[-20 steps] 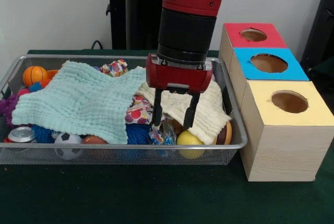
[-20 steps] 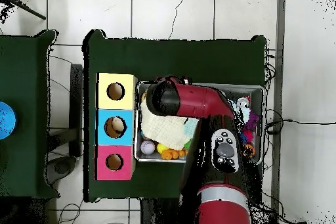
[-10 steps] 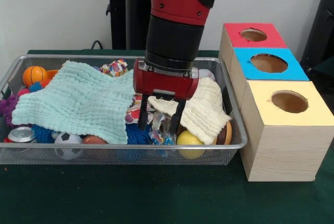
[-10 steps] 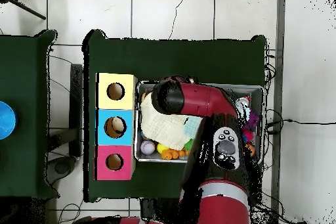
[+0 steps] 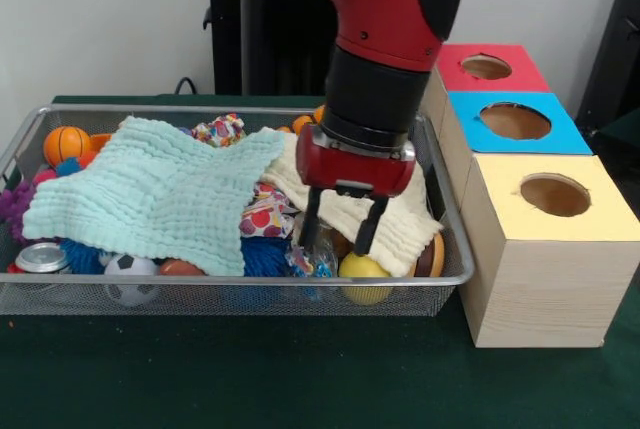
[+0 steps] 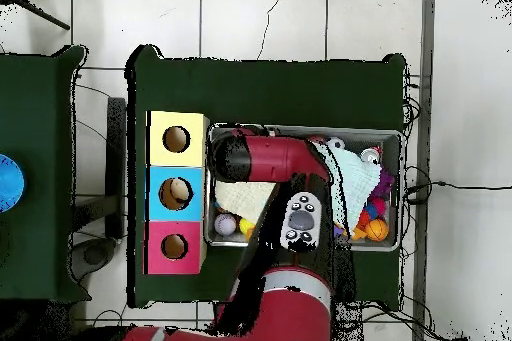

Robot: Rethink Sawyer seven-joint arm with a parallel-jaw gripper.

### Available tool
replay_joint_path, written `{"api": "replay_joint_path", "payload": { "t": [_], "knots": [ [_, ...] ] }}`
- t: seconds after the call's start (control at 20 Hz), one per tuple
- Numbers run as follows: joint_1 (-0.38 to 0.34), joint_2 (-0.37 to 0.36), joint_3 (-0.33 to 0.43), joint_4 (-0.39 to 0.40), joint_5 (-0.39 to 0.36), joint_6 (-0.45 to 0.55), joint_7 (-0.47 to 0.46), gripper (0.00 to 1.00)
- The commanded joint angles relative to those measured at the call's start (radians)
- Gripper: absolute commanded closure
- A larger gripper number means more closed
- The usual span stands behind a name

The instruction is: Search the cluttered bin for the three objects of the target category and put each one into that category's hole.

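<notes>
- While the arm reached down into the cluttered bin (image 5: 440, 279), the end effector (image 5: 338, 231) hung with fingers spread, nothing between them, tips above a yellow ball (image 5: 362, 271) at the near rim.
- One scrunched printed cloth ball (image 5: 264, 215) lay just beside the end effector, half under the mint towel (image 5: 150, 194); another (image 5: 219, 130) sat by the far rim.
- Cream towel (image 5: 400, 214) lay behind the fingers.
- Yellow-topped box's hole (image 5: 554, 194) stood apart from the bin on the green worktop (image 5: 250, 369).

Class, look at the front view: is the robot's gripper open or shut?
Open. The red and black gripper hangs over the silver wire mesh basket with its two black fingers apart, a visible gap between them, clamping nothing.
</notes>
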Motion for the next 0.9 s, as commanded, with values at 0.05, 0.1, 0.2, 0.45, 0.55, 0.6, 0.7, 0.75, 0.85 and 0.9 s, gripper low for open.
{"api": "replay_joint_path", "payload": {
  "t": [0.05,0.1,0.2,0.45,0.55,0.6,0.7,0.75,0.85,0.9],
  "knots": [
    [0.055,0.102,-0.019,0.007,0.018,0.005,0.234,0.00],
    [0.060,0.111,-0.030,0.001,0.021,0.004,0.237,0.00],
    [0.070,0.126,-0.056,-0.014,0.024,0.006,0.244,0.00],
    [0.049,0.146,-0.068,-0.037,0.023,-0.003,0.213,0.00],
    [0.037,0.144,-0.061,-0.029,0.019,-0.017,0.200,0.00],
    [0.034,0.140,-0.060,-0.027,0.018,-0.014,0.197,0.00],
    [0.028,0.130,-0.055,-0.020,0.021,-0.010,0.195,0.00],
    [0.027,0.126,-0.053,-0.018,0.021,-0.008,0.191,0.00],
    [0.028,0.114,-0.054,-0.004,0.020,-0.010,0.194,0.00],
    [0.028,0.108,-0.053,0.008,0.019,-0.016,0.196,0.00]
  ]
}}
